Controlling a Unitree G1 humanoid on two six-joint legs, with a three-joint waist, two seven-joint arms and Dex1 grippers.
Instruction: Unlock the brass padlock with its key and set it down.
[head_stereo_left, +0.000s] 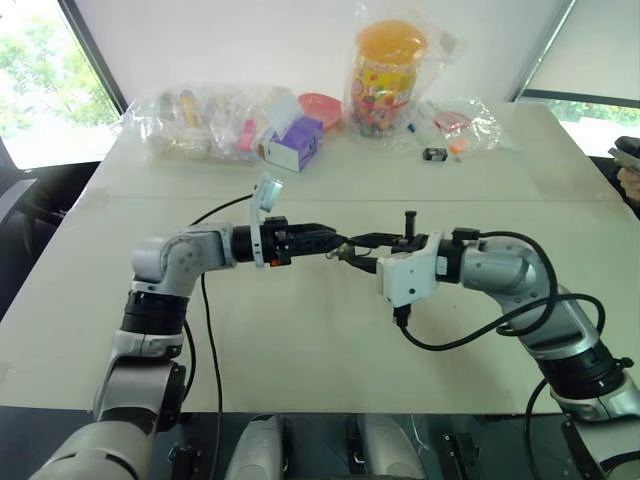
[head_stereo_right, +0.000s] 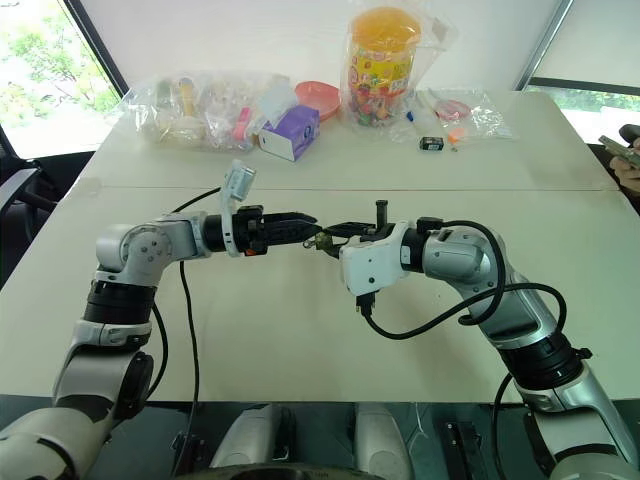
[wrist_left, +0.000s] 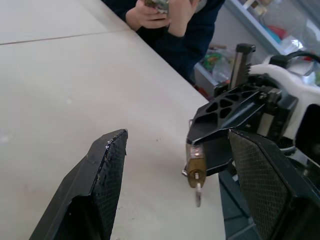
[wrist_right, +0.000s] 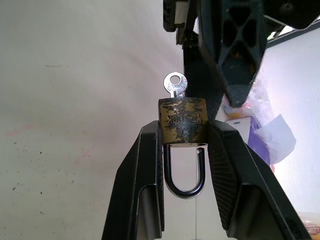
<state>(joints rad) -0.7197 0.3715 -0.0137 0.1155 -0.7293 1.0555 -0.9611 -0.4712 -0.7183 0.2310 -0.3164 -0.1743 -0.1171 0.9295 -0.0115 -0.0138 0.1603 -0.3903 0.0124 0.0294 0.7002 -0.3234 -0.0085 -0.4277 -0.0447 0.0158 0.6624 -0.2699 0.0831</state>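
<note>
While clamped in right gripper (wrist_right: 183, 142): tarnished brass padlock (wrist_right: 182, 121), key (wrist_right: 175, 84) inserted.

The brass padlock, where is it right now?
The brass padlock is clamped between the right hand's fingers, held above the table in the middle, its key pointing toward the open left hand.
</note>
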